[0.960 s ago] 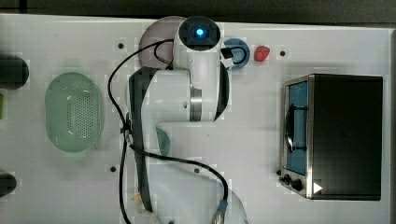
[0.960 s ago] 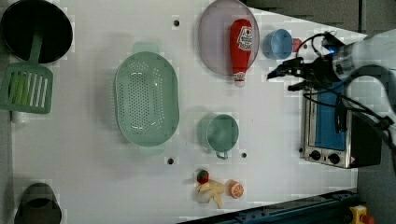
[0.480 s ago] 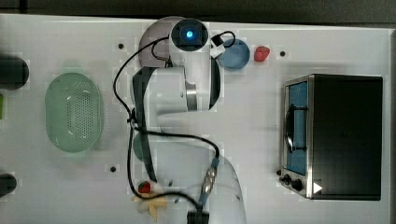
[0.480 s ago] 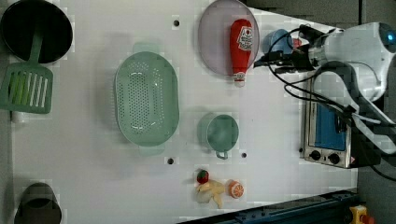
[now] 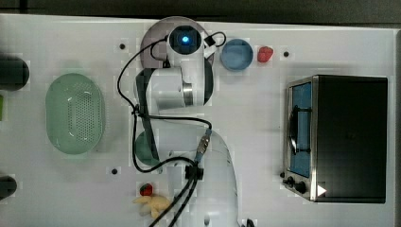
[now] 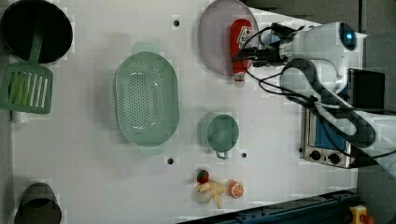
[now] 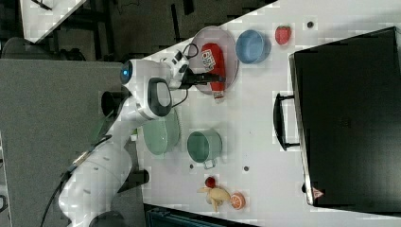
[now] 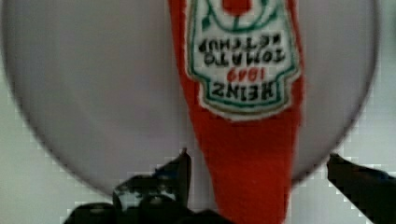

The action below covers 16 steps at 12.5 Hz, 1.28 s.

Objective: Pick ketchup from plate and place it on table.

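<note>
End effector (image 6: 245, 56) has swung in from beside the small round blue bowl (image 5: 237, 54) and now sits over the slim red ketchup bottle with the white cap (image 6: 239, 48). A second ago it hung higher up beside the bowl, roughly over the edge of the large flat mauve-grey round plate (image 6: 212, 42); the arm has mainly dropped since then, with only a small shift sideways.

Fingers wide apart, nothing held. In the wrist view the two dark fingertips (image 8: 180, 170) straddle the bottle's tapering neck, one on each side, with a gap showing on both. No contact that I can see.

Ketchup bottle hasn't moved: lying flat on the plate directly under the end effector, label up, body on the plate and the neck and cap end overhanging the rim toward the white flat counter with small dark holes (image 6: 93, 177). Plate hasn't shifted either.

What it means: approach is basically done and the alignment looks right for a pinch across the narrow neck. My read is that it's at pre-grasp, so the next step would be a short descent, then close. Grasp not yet made, so the task itself is barely started.

Watch items, as judgement:
- Neck is tapered and smooth, so the bottle could squirt out of the pinch or tilt body-down on lift.
- Blue bowl and the small red strawberry (image 5: 265, 54) sit just beside the end effector on the side away from the plate's centre; put-down spot should avoid them. Plenty of bare counter elsewhere.
</note>
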Tool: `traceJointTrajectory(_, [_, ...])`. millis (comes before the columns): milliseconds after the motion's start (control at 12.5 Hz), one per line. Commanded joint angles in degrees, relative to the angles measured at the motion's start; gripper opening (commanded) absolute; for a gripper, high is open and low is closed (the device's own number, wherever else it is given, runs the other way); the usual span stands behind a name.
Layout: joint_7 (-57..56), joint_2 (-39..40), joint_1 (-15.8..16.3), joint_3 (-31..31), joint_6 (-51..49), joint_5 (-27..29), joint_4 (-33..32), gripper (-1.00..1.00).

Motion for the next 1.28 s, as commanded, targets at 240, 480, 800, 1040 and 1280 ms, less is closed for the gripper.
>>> traceJointTrajectory(240, [-2.5, 3.6, 0.6, -0.6, 4.6, -3.2, 4.7, 1.00])
traceJointTrajectory(480, [-2.6, 4.9, 0.9, -0.5, 8.1, -3.2, 5.0, 0.68])
traceJointTrajectory(800, [-2.4, 4.0, 0.9, -0.3, 8.2, -3.2, 5.6, 0.20])
traceJointTrajectory(1040, [-0.6, -1.0, 0.7, -0.2, 7.3, -3.1, 5.3, 0.20])
traceJointTrajectory(1280, [2.8, -9.6, 0.2, -0.2, -3.9, -3.1, 4.7, 0.20])
